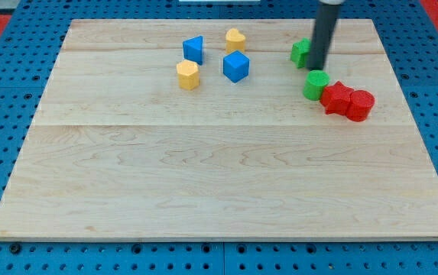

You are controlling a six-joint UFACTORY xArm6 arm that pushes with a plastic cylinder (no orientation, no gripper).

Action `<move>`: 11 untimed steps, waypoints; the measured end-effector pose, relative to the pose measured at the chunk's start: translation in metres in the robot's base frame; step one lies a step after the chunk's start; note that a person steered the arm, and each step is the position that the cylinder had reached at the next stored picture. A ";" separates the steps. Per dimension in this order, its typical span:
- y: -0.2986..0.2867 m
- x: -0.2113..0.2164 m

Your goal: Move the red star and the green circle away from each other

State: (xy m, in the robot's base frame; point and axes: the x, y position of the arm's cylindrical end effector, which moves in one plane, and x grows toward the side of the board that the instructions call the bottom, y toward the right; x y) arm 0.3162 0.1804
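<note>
**Red star and green circle still stuck together, nothing separated yet**

So here's where you're at. The small green round block (316,84) is sitting right up against the red star-shaped block (336,98), touching or as good as, and on the star's other side there's a red cylinder-ish block (360,105) pressed in too. That's a tight little row near the view's right side of the pale wooden bench (203,176). As far as I can judge, the job hasn't really started.

Your tip (316,69) (there's no hand here, just the dark rod, so nothing to open or close) is moving just above the green circle toward the view's top, right beside another green block (301,52), whose shape I can't make out because the rod half hides it.

Room-wise: the cluster is fairly near the bench's right edge, so shoving the star that way looks risky. Toward the view's bottom and left it's wide open. The two blue blocks (193,50) (235,66) and two yellow ones (235,39) (188,75) are well apart up top.
</note>
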 end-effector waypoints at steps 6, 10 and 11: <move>0.013 0.060; 0.015 0.080; 0.014 0.101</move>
